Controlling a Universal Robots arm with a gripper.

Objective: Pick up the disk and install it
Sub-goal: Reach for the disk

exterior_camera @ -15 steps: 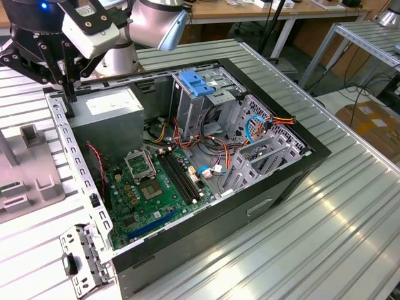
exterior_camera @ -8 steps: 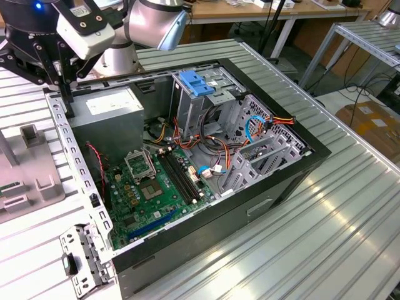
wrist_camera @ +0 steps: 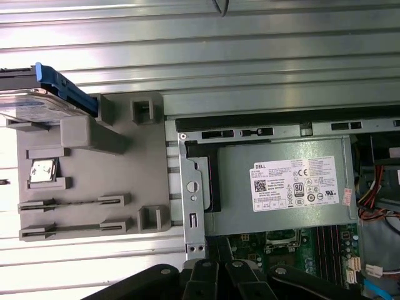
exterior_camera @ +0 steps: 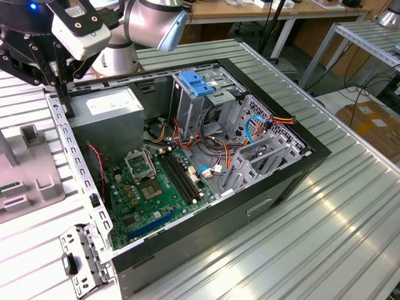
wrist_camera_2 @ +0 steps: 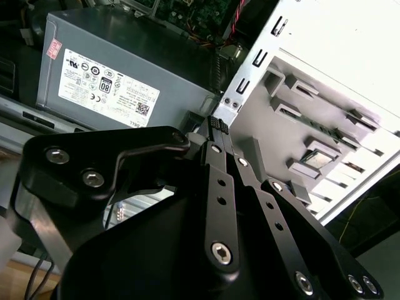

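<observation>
The disk (wrist_camera: 34, 106) is a flat silver drive with a blue rail along its edge. It lies at one end of a grey plastic fixture (wrist_camera: 94, 181) on the ribbed table, beside the open computer case (exterior_camera: 206, 162). My gripper (exterior_camera: 66, 109) hangs over the case's side rail at the corner by the power supply, a good way from the disk. In the second wrist view the gripper (wrist_camera_2: 216, 123) has its black fingers (wrist_camera_2: 219, 169) pressed together with nothing between them. The first wrist view shows the finger links (wrist_camera: 215, 275).
A grey power supply (exterior_camera: 112, 112) fills the case corner under my gripper. A light-blue latch piece (exterior_camera: 197, 84) tops the metal drive cage. The green motherboard (exterior_camera: 150, 190) and loose cables (exterior_camera: 250, 128) lie inside. A hinged bracket (exterior_camera: 81, 259) hangs at the case's near corner.
</observation>
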